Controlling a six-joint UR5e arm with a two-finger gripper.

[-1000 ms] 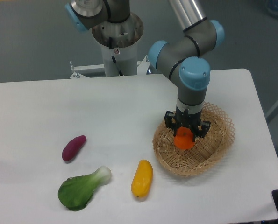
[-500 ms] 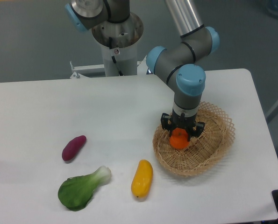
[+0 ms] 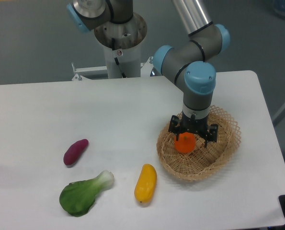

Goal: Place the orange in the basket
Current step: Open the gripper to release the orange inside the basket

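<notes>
The orange (image 3: 184, 144) is a small bright round fruit lying inside the basket (image 3: 226, 143), in its left part. The basket is a round tan wicker one with a lattice rim, at the right of the table. My gripper (image 3: 193, 137) points straight down over the basket, just above the orange. Its fingers stand apart and wider than the fruit. The orange sits a little left of the gripper's middle, near the left finger. Its top is partly hidden by the gripper.
A yellow-orange elongated fruit (image 3: 145, 182) lies just left of the basket. A green leafy vegetable (image 3: 84, 193) and a purple sweet potato (image 3: 75, 151) lie at the front left. The robot base (image 3: 119, 45) stands at the back.
The gripper swung slightly left, then back right, staying over the basket. The orange stayed in the basket's left part and now sits off-centre under the gripper, whose fingers look spread wider.
</notes>
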